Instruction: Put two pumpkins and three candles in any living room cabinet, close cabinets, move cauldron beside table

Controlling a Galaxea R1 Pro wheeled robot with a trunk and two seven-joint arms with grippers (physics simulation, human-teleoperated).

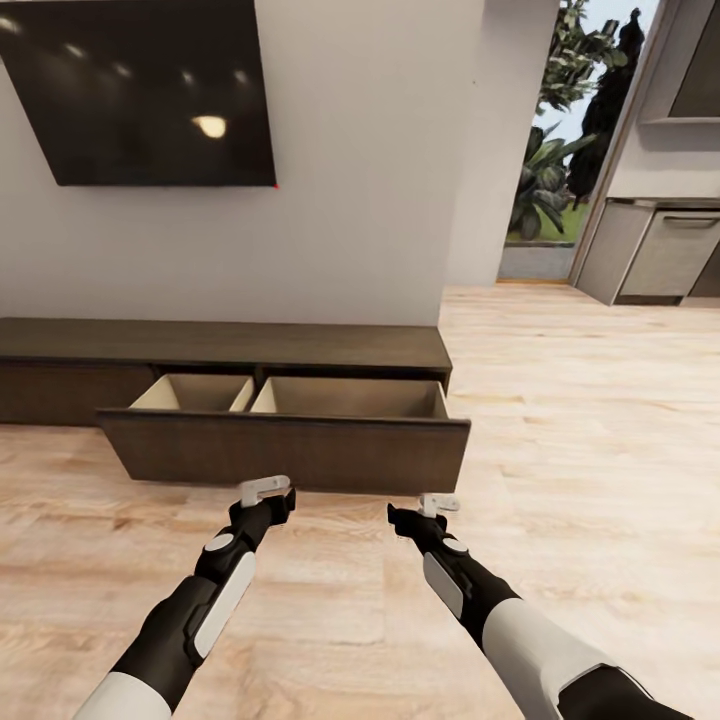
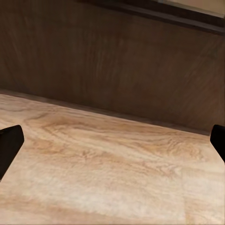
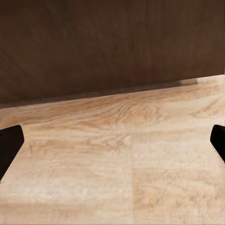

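The cabinet (image 1: 225,345) is seen as a long, low, dark brown unit set against the pale wall (image 1: 360,180), directly under a black screen (image 1: 140,90) mounted on that wall. Its wide drawer (image 1: 285,450) is pulled out toward the robot, and a flat, handleless dark front is presented, behind which two pale compartments are exposed: a smaller one (image 1: 195,393) on the left and a larger one (image 1: 350,398) on the right, divided by a thin pale wall. Nothing can be made out inside either compartment from the head view. The left claw (image 1: 266,489) is held just in front of the drawer front, low over the wooden floor (image 1: 580,450), and the right claw (image 1: 438,503) is held beside it, near the drawer's right end. In the left wrist view the two dark fingertips (image 2: 9,145) are seen at opposite edges of the picture, so the left claw is spread wide and nothing is gripped between them; the dark drawer front (image 2: 112,61) is faced at close range above the floor boards (image 2: 112,164). In the right wrist view the fingertips (image 3: 9,145) are likewise spread far apart with nothing between them, and the same dark front (image 3: 112,42) is faced. Neither claw is seen touching the drawer. To the right of the cabinet's end, open floor runs on toward a doorway (image 1: 545,150) with greenery outside and grey kitchen units (image 1: 660,250) beyond.
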